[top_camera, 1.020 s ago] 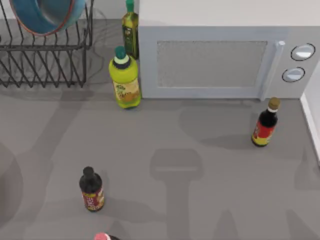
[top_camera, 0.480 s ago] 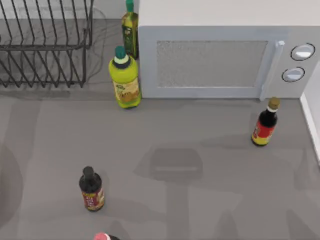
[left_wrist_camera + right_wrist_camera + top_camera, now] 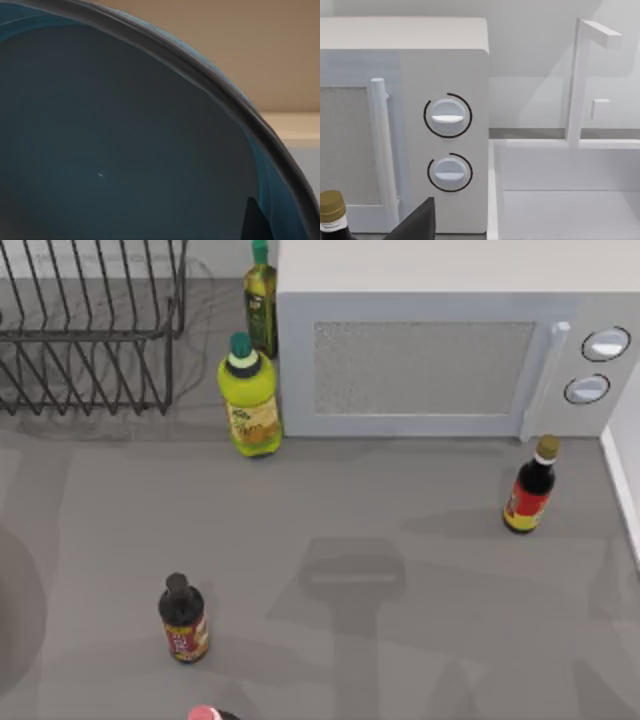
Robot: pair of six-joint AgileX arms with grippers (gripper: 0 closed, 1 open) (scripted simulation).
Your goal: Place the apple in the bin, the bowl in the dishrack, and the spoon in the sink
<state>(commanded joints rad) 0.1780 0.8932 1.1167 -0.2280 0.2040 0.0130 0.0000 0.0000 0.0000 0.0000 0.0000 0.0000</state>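
The bowl point(image 3: 125, 150) sits close up in the left wrist view, blue-teal inside with a thin dark rim point(image 3: 210, 85), tilted against a beige wall. My left gripper point(image 3: 254, 222) is shut on the bowl near its rim, one dark fingertip lying on the inner wall. The dark wire dishrack point(image 3: 90, 340) stands at the table's back left with nothing in the part that shows. The white sink point(image 3: 560, 200) with its tap point(image 3: 577, 80) lies right of the microwave. My right gripper point(image 3: 415, 225) hangs facing the microwave and sink. The apple, spoon and bin are out of view.
A white microwave point(image 3: 430, 360) fills the back right. A yellow-green bottle point(image 3: 250, 400) and an olive bottle point(image 3: 260, 300) stand by its left end. Dark red-labelled bottles stand at front left point(image 3: 182, 620) and at right point(image 3: 530, 490). A pink cap point(image 3: 205, 713) pokes in at the front edge.
A second ago the bowl hung over the dishrack's back left in the top view; it has since left that view. The shadows on the table have shifted slightly.
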